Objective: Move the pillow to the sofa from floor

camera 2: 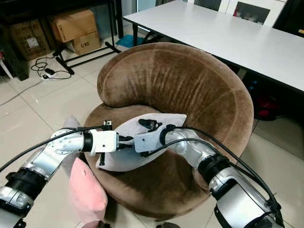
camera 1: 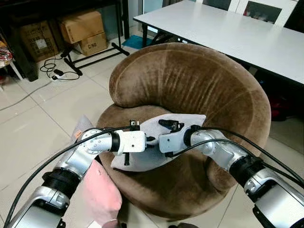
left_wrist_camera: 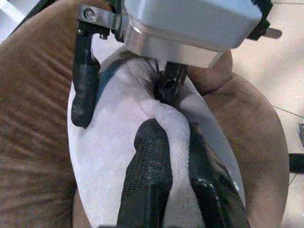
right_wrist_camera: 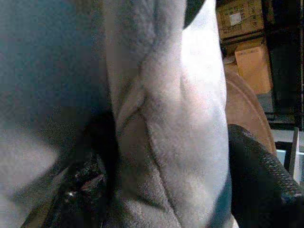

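The grey pillow [camera 1: 152,142] is lying on the seat of the round brown sofa [camera 1: 199,85], so by the look of it the carrying part is as good as done and what is left is to let go and draw the arms away. Both arms reach forward over the seat with their wrists turned in toward each other, meeting over the middle of the cushion. The left pincer [left_wrist_camera: 168,156] has its two black fingers nearly shut with a raised ridge of grey fabric pinched between them, and the right pincer [right_wrist_camera: 171,156] stands wide open around the fabric from the opposite side, not gripping it. So the pillow is down on the seat but only the left grip is on it. Down on the tiled floor [camera 1: 42,123] a pink pillow [camera 1: 99,192] leans against the sofa's base beside the left arm, and a white table [camera 1: 228,28] stands behind the sofa.
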You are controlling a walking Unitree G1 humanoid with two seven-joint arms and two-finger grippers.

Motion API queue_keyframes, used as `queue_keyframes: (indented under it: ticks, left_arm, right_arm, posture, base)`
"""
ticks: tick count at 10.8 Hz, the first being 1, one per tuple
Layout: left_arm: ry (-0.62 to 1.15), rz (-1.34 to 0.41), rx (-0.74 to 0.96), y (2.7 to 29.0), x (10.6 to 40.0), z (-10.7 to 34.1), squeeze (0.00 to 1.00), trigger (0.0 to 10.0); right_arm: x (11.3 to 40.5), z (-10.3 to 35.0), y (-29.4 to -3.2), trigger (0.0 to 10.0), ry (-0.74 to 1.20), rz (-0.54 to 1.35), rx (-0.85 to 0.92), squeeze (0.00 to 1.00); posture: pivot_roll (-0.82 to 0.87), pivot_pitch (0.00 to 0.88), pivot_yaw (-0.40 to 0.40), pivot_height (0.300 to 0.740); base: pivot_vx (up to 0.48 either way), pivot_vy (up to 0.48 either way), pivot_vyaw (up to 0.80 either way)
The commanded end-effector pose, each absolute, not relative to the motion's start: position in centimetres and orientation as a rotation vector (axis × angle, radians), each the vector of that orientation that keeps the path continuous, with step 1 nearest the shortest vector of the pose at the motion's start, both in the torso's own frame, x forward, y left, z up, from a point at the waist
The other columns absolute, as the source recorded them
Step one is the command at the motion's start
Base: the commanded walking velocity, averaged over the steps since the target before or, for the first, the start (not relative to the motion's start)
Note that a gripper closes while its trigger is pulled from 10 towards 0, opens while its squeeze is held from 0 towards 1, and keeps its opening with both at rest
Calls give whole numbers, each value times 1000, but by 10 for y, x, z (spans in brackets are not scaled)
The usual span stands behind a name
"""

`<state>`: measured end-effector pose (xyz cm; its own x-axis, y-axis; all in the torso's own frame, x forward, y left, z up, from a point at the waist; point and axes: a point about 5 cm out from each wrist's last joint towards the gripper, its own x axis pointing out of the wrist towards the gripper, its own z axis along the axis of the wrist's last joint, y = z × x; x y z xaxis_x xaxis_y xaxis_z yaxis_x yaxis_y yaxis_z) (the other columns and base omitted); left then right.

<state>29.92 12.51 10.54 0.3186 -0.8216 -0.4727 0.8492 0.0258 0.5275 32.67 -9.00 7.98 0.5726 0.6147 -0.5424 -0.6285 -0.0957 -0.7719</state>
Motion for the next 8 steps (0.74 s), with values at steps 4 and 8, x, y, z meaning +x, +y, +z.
queue_keyframes:
  ticks: [4, 8]
  left_arm:
    - [-53, -1265, 838, 124, 297, 124, 0, 0]
    - [-33, -1239, 802, 124, 290, 119, 0, 0]
  right_arm:
    - [327, 58, -122, 0, 221, 951, -1301, 0]
    - [326, 60, -120, 0, 223, 941, -1253, 0]
  posture:
    - [-27, 0, -50, 740]
    - [-32, 0, -51, 740]
  base:
    - [0, 0, 0]
    - [0, 0, 0]
